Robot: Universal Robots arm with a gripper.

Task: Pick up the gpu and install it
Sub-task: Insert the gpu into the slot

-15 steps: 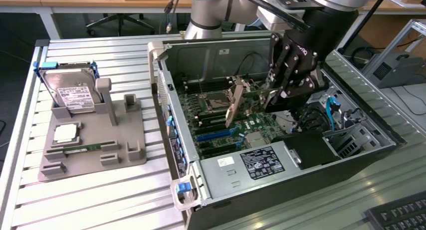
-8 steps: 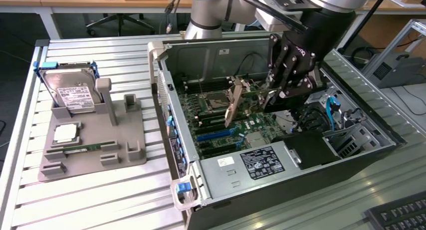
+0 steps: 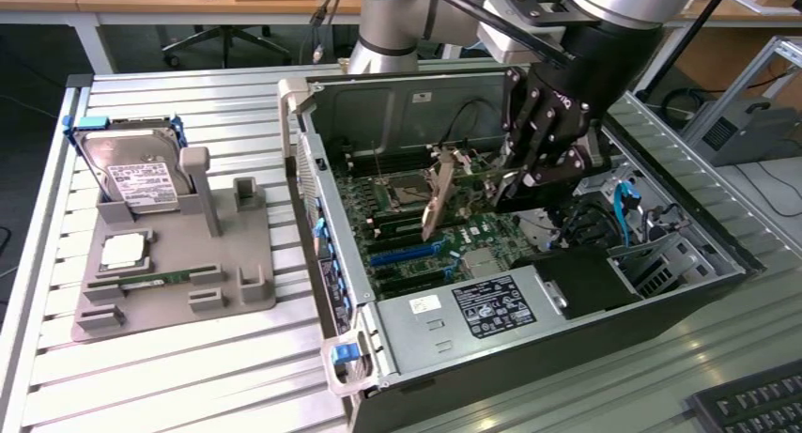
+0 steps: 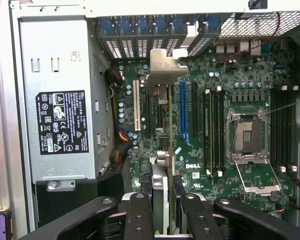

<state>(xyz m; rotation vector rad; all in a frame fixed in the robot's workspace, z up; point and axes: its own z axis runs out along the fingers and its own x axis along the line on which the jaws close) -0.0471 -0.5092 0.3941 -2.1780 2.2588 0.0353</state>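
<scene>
The gpu stands on edge inside the open computer case, centre of the exterior frame, its long axis running toward the case's rear wall at left, silver bracket end leading. The black gripper is clamped on its other end. Beneath lies the green motherboard, studded with slots. A grey ribbed bench carries everything.

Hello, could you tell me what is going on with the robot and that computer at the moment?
The robot's gripper is holding the gpu on edge inside the open computer case, just over the motherboard and its slots. A hard drive stands in the grey holder on the table beside the case.
</scene>
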